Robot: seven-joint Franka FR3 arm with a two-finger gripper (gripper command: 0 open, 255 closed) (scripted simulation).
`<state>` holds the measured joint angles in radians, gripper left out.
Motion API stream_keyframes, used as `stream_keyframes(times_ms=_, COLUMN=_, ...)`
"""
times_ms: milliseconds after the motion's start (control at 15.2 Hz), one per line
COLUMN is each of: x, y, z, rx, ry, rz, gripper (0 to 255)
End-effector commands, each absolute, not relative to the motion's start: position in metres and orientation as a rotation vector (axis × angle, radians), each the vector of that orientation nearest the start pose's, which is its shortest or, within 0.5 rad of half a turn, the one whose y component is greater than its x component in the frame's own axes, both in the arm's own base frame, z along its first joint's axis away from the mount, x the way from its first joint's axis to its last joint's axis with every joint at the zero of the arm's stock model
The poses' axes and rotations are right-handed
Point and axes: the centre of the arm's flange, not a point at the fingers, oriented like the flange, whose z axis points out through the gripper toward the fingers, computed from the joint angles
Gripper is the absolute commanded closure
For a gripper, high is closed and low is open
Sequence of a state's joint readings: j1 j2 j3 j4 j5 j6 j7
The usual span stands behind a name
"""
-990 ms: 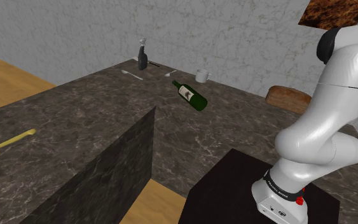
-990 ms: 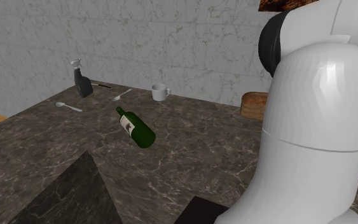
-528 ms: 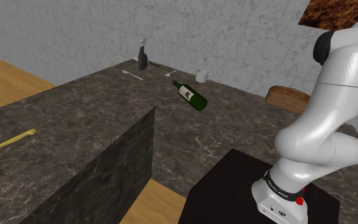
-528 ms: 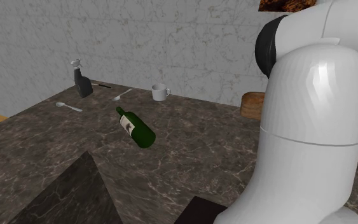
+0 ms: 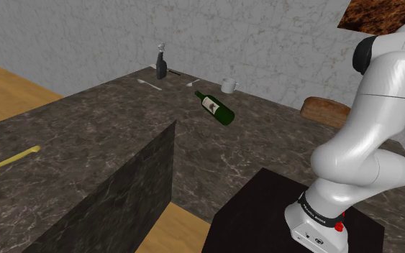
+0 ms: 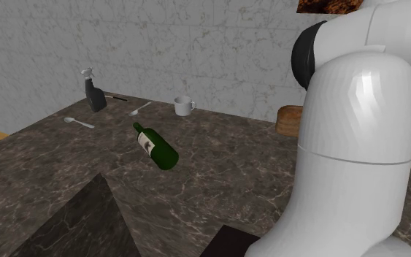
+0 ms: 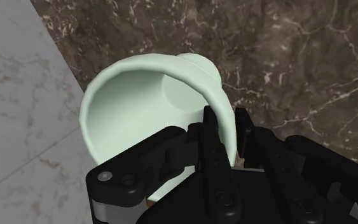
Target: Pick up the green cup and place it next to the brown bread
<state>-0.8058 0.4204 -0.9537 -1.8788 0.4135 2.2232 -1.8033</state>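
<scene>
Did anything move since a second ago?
The white arm leaned a little toward the shoulder view's left. The claw grips the pale green cup by its rim now, but I have no earlier picture of the grip to compare. The green bottle, white mug, brown bread and spray bottle stayed put.

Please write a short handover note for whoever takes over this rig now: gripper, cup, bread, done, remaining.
Gripper: shut on the pale green cup, one finger inside its wall, one outside.
Cup: above the dark veined counter, close to the grey wall; lifted or not, I cannot tell.
Brown bread: on the counter at the wall.
Done: the grasp.
Left: carry the cup to the bread, set it down beside it, release.
</scene>
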Motion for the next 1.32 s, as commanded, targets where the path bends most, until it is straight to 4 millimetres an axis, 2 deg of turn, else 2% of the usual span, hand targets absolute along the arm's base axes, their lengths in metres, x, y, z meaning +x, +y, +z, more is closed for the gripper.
stream_keyframes(times_ms=0, x=-0.061, y=-0.625, z=0.38, rx=-3.261, ry=0.211, rz=0.035, gripper=255)
stream_keyframes(times_ms=66, x=-0.061, y=-0.625, z=0.38, rx=-3.261, ry=0.211, rz=0.035, gripper=255)
stream_keyframes(times_ms=132, x=-0.061, y=-0.625, z=0.38, rx=-3.261, ry=0.211, rz=0.035, gripper=0)
stream_keyframes(times_ms=462, x=-0.061, y=-0.625, z=0.38, rx=-3.261, ry=0.211, rz=0.035, gripper=0)
stream_keyframes(times_ms=726, x=-0.059, y=-0.618, z=0.43, rx=-3.261, ry=0.211, rz=0.035, gripper=0)
stream_keyframes(times_ms=1254, x=-0.059, y=-0.618, z=0.43, rx=-3.261, ry=0.211, rz=0.035, gripper=0)
